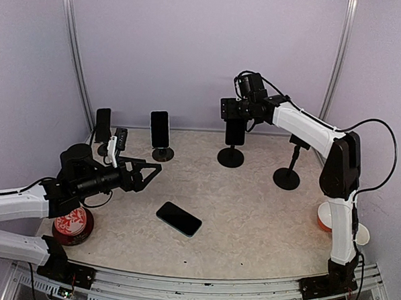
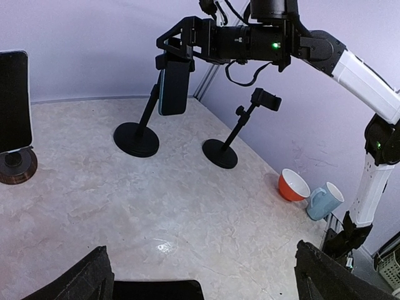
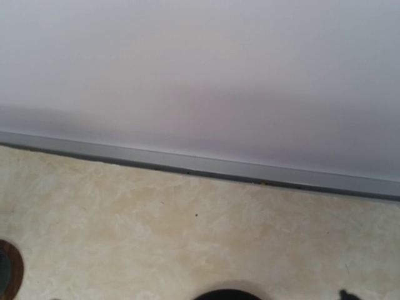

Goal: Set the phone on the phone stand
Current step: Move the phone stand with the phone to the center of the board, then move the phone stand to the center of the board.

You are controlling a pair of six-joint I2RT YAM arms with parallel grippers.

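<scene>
One black phone (image 1: 179, 219) lies flat on the table near the middle front. My left gripper (image 1: 152, 177) hovers open to the phone's upper left with nothing between its fingers (image 2: 94, 278). A second dark phone (image 2: 174, 90) hangs upright on the middle phone stand (image 1: 231, 157). My right gripper (image 2: 176, 57) straddles this phone's top edge with its jaws spread wide, open. Its own wrist view shows no fingers, only the back wall, table and stand bases (image 3: 228, 295). An empty phone stand (image 1: 287, 178) with a small clamp (image 2: 265, 99) stands to the right.
Two more phones on stands (image 1: 161, 131) (image 1: 104, 126) are at the back left. An orange bowl (image 2: 294, 185) and a blue mug (image 2: 324, 201) sit by the right arm's base. A red round tin (image 1: 72, 225) sits under the left arm.
</scene>
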